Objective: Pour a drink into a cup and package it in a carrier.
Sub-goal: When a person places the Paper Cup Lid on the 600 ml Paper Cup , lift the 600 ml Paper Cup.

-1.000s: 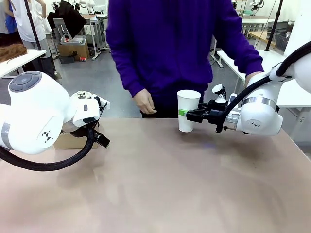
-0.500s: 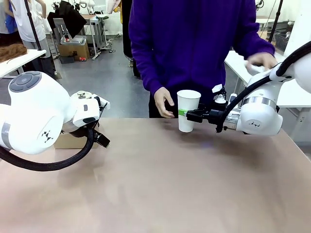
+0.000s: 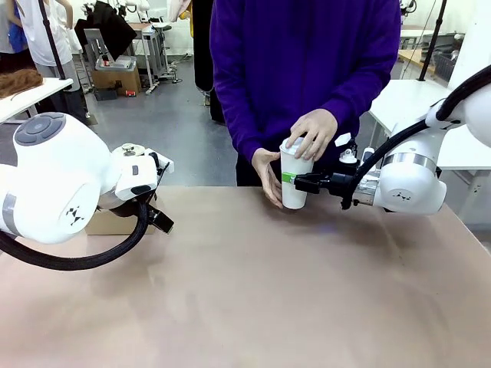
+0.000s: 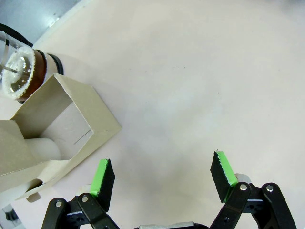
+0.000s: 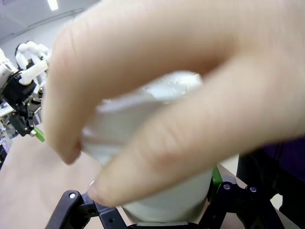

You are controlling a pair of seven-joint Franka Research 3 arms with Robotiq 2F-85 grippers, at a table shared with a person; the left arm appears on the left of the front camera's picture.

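Note:
The white paper cup (image 3: 295, 172) stands upright at the table's far edge with my right gripper (image 3: 296, 182) shut on its side. A person in purple has one hand (image 3: 313, 132) pressed over its top and the other (image 3: 267, 172) against its left side. In the right wrist view that hand (image 5: 157, 95) covers a white lid on the cup (image 5: 164, 195), which sits between my right gripper's (image 5: 152, 212) fingers. My left gripper (image 4: 162, 160) hangs open over bare table. Beside it are the brown cardboard carrier (image 4: 71, 126) and the glass press pot holding the dark drink (image 4: 24, 71).
The carrier (image 3: 107, 223) shows partly behind my left arm (image 3: 61, 184) at the table's left edge. A white rounded thing (image 4: 43, 149) lies inside the carrier. Other tables and equipment stand behind the person.
The person's hands have come onto the cup, one down over its top and one to its side. Neither arm has moved.

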